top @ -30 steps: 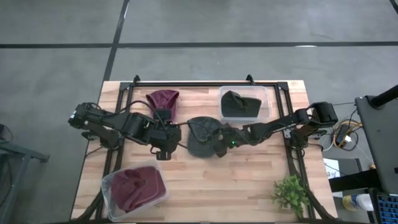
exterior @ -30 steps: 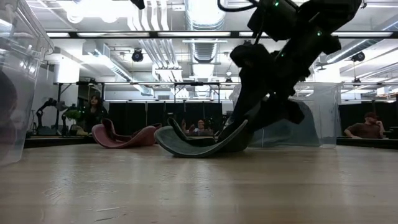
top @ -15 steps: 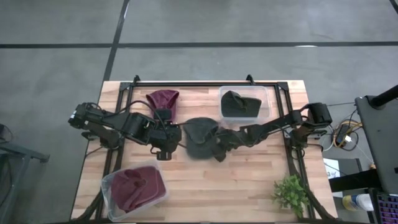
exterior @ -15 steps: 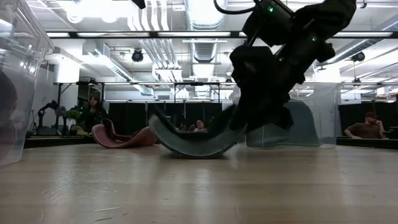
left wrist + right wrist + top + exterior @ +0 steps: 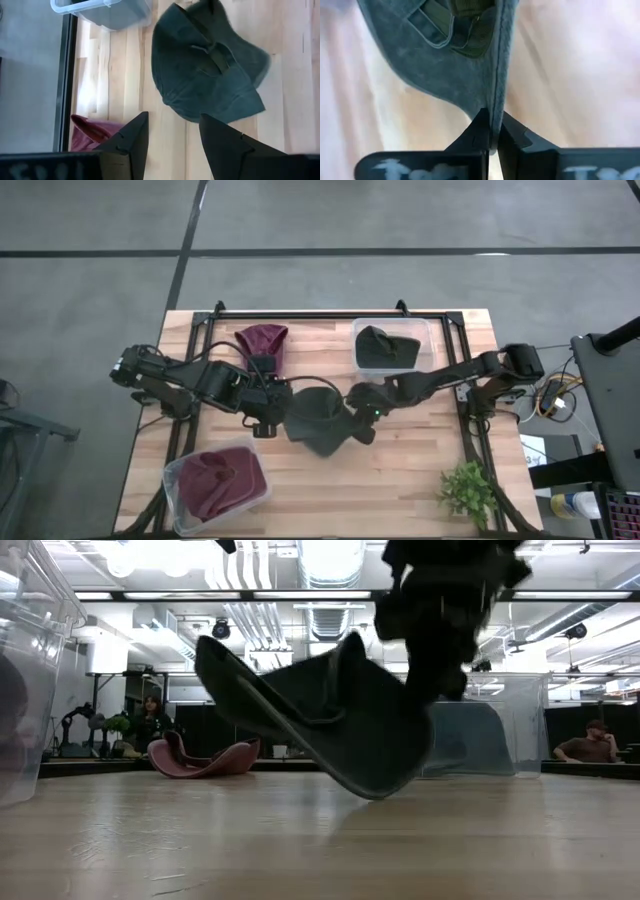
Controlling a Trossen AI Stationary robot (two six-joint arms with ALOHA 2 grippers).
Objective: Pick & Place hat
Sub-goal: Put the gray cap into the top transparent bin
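Observation:
A dark green hat (image 5: 318, 418) hangs tilted at the table's middle, its hollow side with the inner band (image 5: 465, 30) facing my right gripper (image 5: 492, 141), which is shut on its brim. My left gripper (image 5: 170, 135) stands open just left of the hat (image 5: 205, 75), above the table, touching nothing. In the low view the hat (image 5: 320, 715) is raised on edge under the right arm. I cannot tell whether its lowest part (image 5: 375, 790) still touches the wood. My right gripper pinches the hat's brim edge (image 5: 494, 117) between its two fingers (image 5: 476, 134), which appears to be a single layer. It comes slanting down from the table's right side. The hat hangs tilted, most of it lifted off the table.
A maroon hat (image 5: 262, 340) lies at the far side, left of centre. A clear bin (image 5: 425, 345) holding a dark hat stands at the far right, and another bin (image 5: 175, 480) with maroon hats at the near left. A small plant (image 5: 468, 490) sits near right.
My right gripper has shut on the green hat's brim, rolled, and risen. The hat, which lay on the table with its hollow side up, has been tipped up on edge and drawn a little toward the near edge, most of it lifted.

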